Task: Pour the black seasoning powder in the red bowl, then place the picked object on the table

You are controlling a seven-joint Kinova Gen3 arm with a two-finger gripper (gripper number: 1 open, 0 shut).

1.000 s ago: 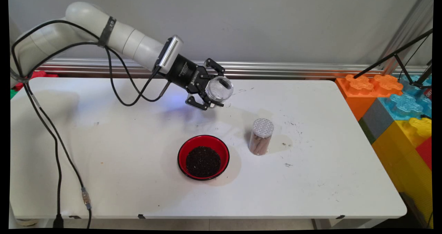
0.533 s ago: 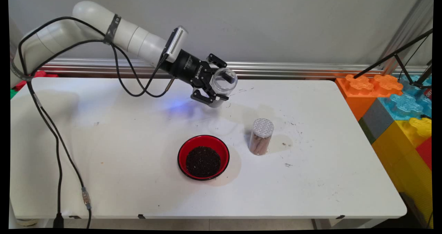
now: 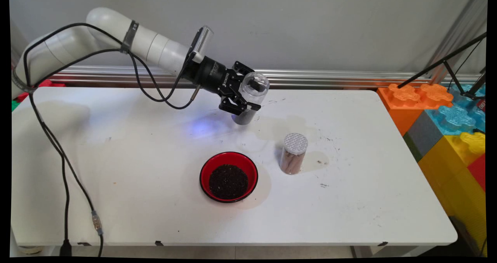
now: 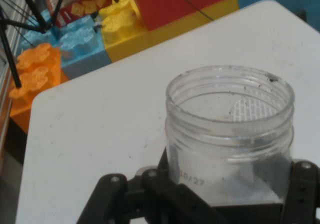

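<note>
Clear plastic jar (image 3: 251,94), glossy red bowl (image 3: 228,176), matt table (image 3: 155,158)

White tabletop (image 3: 136,169) carrying red bowl (image 3: 228,176) of dark grounds near centre; lidded clear jar (image 3: 293,154) with brown contents standing upright at bowl's 2 o'clock, apart.

The arm (image 3: 128,41) was glossy white, built of rounded cylindrical links, with a dark band round one link. Black cables (image 3: 58,154) looped beneath it. A grey slotted camera module (image 3: 202,40) sat at the wrist, ahead of the black two-finger gripper (image 3: 248,100) with white lettering
</note>
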